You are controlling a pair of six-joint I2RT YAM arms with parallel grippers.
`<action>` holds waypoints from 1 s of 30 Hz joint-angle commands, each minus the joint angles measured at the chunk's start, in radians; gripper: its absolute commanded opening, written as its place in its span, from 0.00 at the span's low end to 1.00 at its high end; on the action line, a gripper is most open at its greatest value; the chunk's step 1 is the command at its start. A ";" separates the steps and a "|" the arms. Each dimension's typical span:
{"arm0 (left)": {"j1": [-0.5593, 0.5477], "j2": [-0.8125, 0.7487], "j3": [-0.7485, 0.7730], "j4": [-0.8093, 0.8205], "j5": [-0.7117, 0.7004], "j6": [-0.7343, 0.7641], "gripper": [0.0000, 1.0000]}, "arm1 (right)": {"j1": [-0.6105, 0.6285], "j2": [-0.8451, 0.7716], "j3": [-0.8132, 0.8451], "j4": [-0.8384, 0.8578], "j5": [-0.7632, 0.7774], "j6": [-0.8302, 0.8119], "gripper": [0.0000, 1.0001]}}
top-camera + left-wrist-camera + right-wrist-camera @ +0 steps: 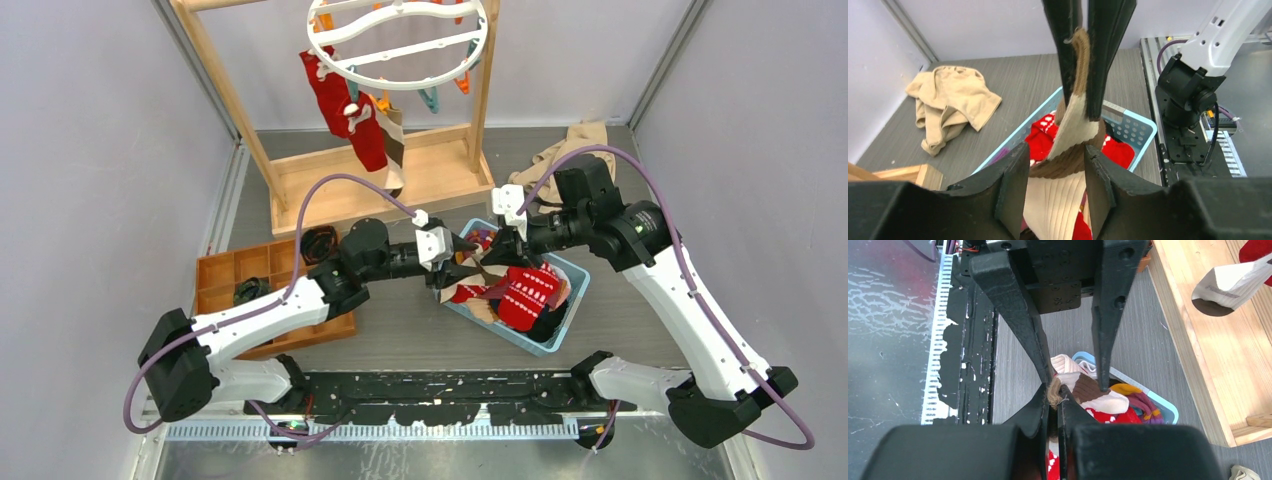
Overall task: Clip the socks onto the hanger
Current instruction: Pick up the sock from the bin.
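Observation:
A tan-and-brown sock (pixel 482 272) hangs stretched over the blue basket (pixel 578 272) of socks. My right gripper (pixel 1054 396) is shut on its tan cuff, and in the left wrist view the right gripper (pixel 1080 45) comes down from above, pinching that cuff. My left gripper (pixel 1055 187) stands open around the sock (pixel 1068 135), whose brown band lies between the pads. The white round hanger (pixel 400 86) hangs at the top, with a red sock (pixel 340 100) and a tan-and-brown sock (pixel 393 150) clipped to it.
The wooden frame (pixel 430 175) stands behind the basket. A wooden compartment tray (pixel 235 272) lies at the left. A beige cloth (pixel 572 150) is crumpled at the back right. Red patterned, purple and orange socks fill the basket (pixel 1168 410).

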 commanded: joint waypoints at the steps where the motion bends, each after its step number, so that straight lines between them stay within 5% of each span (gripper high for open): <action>1: 0.000 -0.003 0.014 0.140 0.096 -0.056 0.37 | 0.007 -0.016 0.012 0.013 -0.021 0.012 0.02; 5: 0.000 -0.018 -0.008 0.128 0.119 -0.076 0.03 | 0.006 -0.020 0.013 0.019 -0.016 0.026 0.02; 6: 0.000 -0.024 -0.016 0.130 0.116 -0.081 0.00 | 0.007 -0.021 0.014 0.021 -0.014 0.029 0.02; 11: 0.000 -0.066 -0.062 0.147 0.069 -0.111 0.00 | 0.007 -0.028 0.006 0.047 -0.006 0.081 0.08; 19: 0.000 -0.194 -0.186 0.238 -0.035 -0.171 0.00 | -0.014 -0.079 -0.071 0.148 -0.047 0.260 0.69; 23: 0.000 -0.263 -0.223 0.236 -0.028 -0.151 0.00 | -0.016 -0.128 -0.163 0.228 -0.087 0.343 0.80; 30: 0.000 -0.351 -0.230 0.164 0.000 -0.077 0.00 | -0.014 -0.268 -0.398 0.627 -0.099 0.655 0.96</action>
